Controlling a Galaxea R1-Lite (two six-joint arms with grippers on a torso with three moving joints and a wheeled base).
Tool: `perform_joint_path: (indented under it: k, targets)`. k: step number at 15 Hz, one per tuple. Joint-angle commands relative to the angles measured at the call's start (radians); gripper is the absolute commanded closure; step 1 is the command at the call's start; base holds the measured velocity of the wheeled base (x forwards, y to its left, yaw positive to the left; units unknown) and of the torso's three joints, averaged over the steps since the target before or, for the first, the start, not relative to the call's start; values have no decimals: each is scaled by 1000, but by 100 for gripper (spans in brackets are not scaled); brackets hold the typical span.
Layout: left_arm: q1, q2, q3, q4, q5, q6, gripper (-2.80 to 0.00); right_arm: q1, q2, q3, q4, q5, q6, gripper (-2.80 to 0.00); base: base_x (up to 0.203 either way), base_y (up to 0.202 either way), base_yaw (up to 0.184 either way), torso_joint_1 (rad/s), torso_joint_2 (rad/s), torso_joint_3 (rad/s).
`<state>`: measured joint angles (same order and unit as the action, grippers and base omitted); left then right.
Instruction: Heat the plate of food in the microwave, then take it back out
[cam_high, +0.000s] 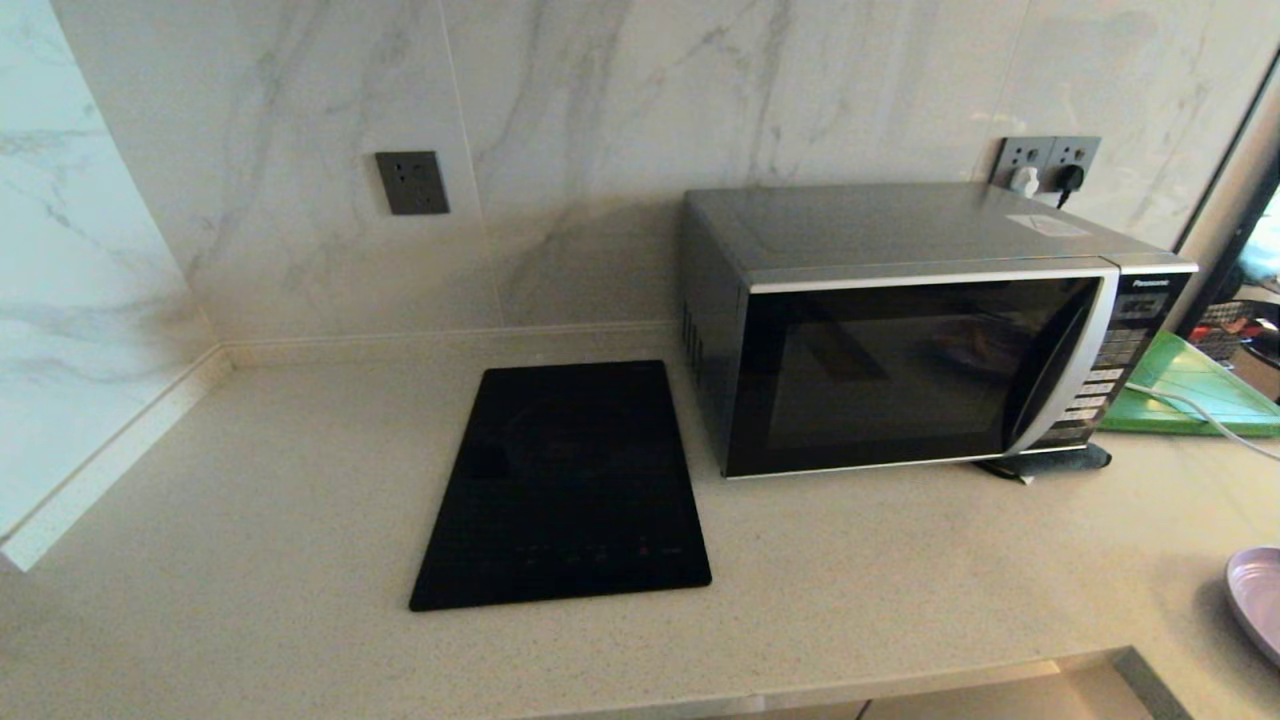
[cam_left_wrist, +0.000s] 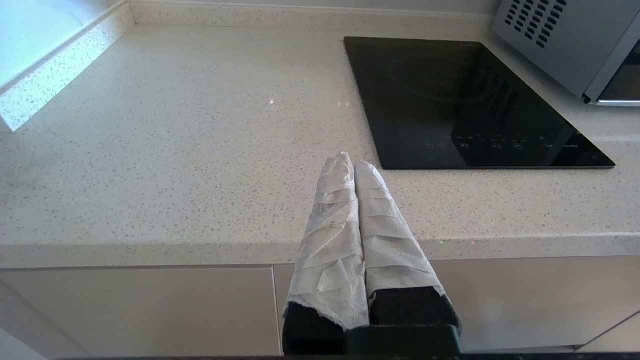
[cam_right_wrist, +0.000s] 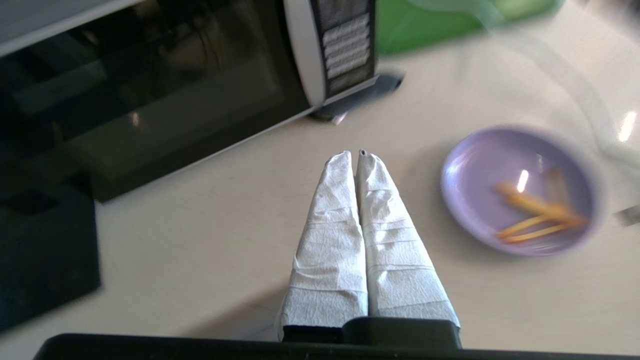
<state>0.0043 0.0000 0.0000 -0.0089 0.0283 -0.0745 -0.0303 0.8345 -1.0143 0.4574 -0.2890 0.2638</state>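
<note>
The silver-grey microwave (cam_high: 920, 330) stands on the counter with its dark glass door closed; the right wrist view also shows the microwave (cam_right_wrist: 150, 85). The lavender plate of food (cam_right_wrist: 520, 192) with a few orange fries lies on the counter in front of and to the right of the microwave; only the plate's edge (cam_high: 1260, 595) shows in the head view. My right gripper (cam_right_wrist: 354, 154), fingers wrapped in white tape, is shut and empty above the counter, beside the plate. My left gripper (cam_left_wrist: 353, 160) is shut and empty at the counter's front edge, near the black panel.
A flat black panel (cam_high: 565, 485) is set in the counter left of the microwave. A green board (cam_high: 1195, 385) and a white cable (cam_high: 1200, 410) lie right of it. A dark pad (cam_high: 1045, 462) sits under the microwave's front right corner. Marble walls close the back and left.
</note>
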Motion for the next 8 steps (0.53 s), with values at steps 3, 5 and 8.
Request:
perform_joint_path:
  k: [3,5,8]
  targets:
    - [0,2,0,0,1,-1,0,-15,-456,187,59,14,-136,0,0,0,0,0,0,0]
    - [0,2,0,0,1,-1,0,-14,-555,224,120,19,-179,0,0,0,0,0,0,0]
    - [0,2,0,0,1,-1,0,13,-644,255,165,5,-189,0,0,0,0,0,0,0]
